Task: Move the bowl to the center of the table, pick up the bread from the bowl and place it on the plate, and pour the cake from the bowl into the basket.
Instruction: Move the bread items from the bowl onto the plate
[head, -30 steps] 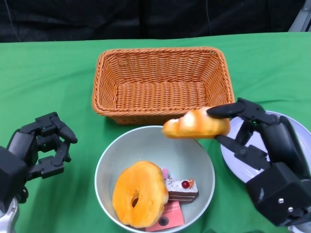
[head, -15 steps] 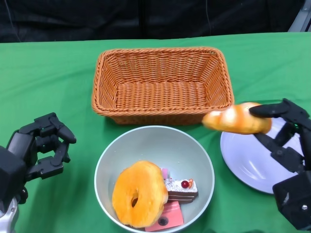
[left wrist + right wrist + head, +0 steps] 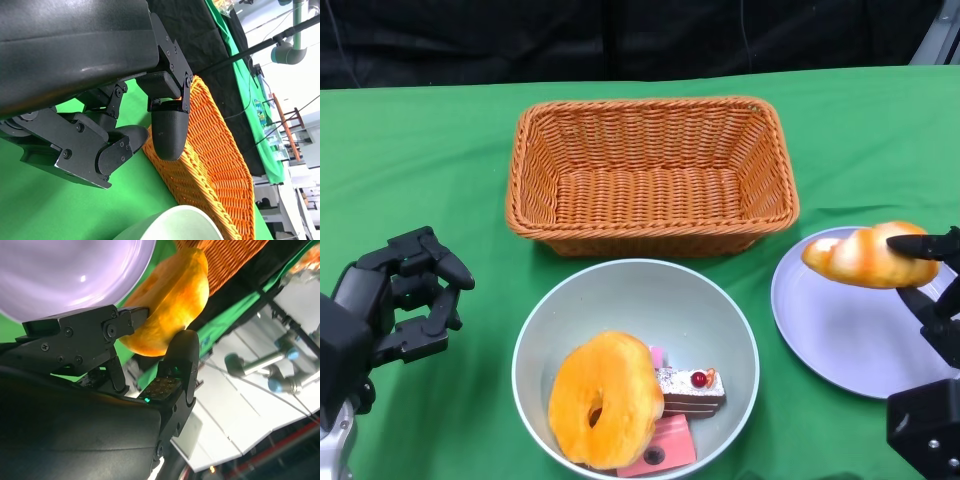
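Note:
My right hand (image 3: 932,290) pinches a golden bread roll (image 3: 868,256) and holds it above the lavender plate (image 3: 840,330) at the right. The right wrist view shows the roll (image 3: 172,295) clamped between black fingers (image 3: 180,360), with the plate (image 3: 65,270) beyond it. A pale green bowl (image 3: 630,290) stands near the front centre, holding a doughnut-shaped bread (image 3: 605,398) and a cake slice with a cherry (image 3: 690,388). The empty wicker basket (image 3: 653,175) sits behind the bowl. My left hand (image 3: 405,295) hovers left of the bowl, fingers curled, holding nothing.
Green cloth (image 3: 410,150) covers the table. A pink wrapped piece (image 3: 660,450) lies in the bowl beside the cake. In the left wrist view, the basket's rim (image 3: 210,165) and the bowl's edge (image 3: 175,225) lie close to my fingers (image 3: 167,130).
My right hand has carried the bread roll rightward from above the bowl's far rim to over the plate. The left hand has stayed put.

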`<state>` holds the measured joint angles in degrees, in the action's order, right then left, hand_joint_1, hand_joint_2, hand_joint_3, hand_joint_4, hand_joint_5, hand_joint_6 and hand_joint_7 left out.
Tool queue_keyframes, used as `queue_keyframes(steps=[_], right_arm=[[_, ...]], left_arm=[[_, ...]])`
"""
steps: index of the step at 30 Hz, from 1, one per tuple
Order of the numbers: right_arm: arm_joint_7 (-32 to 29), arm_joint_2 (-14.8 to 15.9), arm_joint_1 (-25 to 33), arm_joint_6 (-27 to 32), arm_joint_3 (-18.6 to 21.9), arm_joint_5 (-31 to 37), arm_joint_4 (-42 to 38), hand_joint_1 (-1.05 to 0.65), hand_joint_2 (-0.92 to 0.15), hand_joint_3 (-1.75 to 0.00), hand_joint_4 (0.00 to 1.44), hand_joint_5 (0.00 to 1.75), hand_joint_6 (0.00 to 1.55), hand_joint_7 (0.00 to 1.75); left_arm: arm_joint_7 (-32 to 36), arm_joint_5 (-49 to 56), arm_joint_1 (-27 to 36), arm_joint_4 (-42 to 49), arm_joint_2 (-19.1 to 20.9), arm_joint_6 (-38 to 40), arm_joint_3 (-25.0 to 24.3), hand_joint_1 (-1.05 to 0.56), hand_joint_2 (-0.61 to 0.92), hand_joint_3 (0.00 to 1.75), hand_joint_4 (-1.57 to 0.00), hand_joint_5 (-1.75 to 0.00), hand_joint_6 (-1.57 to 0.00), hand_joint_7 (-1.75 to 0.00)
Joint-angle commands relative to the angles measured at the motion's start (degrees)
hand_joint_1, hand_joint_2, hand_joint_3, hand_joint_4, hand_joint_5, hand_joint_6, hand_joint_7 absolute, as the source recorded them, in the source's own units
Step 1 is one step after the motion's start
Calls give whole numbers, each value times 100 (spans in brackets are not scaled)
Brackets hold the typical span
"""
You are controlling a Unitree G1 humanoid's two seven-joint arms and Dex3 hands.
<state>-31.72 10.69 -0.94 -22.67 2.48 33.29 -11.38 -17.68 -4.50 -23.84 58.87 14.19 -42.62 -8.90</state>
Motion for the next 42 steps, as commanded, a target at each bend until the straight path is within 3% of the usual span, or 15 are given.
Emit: queue_keyframes(steps=[1,10,19,35,39,42], right_arm=[[-550,174,-267,-176,-13,207,-532,-4,-92,-8,71,172,81,81],[-1411,222,-939,-377,-219,307,-1834,-2,-91,-7,71,170,82,81],[-1693,181,-1397,-324,-383,200,-2628,-2,-92,-6,71,173,82,80],[-1404,14,-2028,-186,-614,-400,-4036,-5,-92,-2,67,167,87,55],[-1180,0,-2009,97,-699,-460,-4031,-7,-92,-2,68,162,90,45],[-997,13,-1966,189,-771,-496,-3989,-7,-92,-2,72,143,97,32]], left_arm=[[102,86,-61,52,155,-6,-17,-2,62,104,-72,-174,-73,-142],[150,145,-56,50,164,-60,-25,-2,61,105,-74,-171,-72,-142],[115,114,-56,27,159,0,-63,-4,59,107,-73,-173,-73,-143],[19,84,-19,-2,161,-46,-95,-3,60,106,-73,-172,-72,-142],[67,121,-7,-18,163,-42,-90,-4,60,106,-73,-171,-73,-142],[97,143,-4,-24,170,-21,-83,-5,59,106,-74,-170,-73,-141]])
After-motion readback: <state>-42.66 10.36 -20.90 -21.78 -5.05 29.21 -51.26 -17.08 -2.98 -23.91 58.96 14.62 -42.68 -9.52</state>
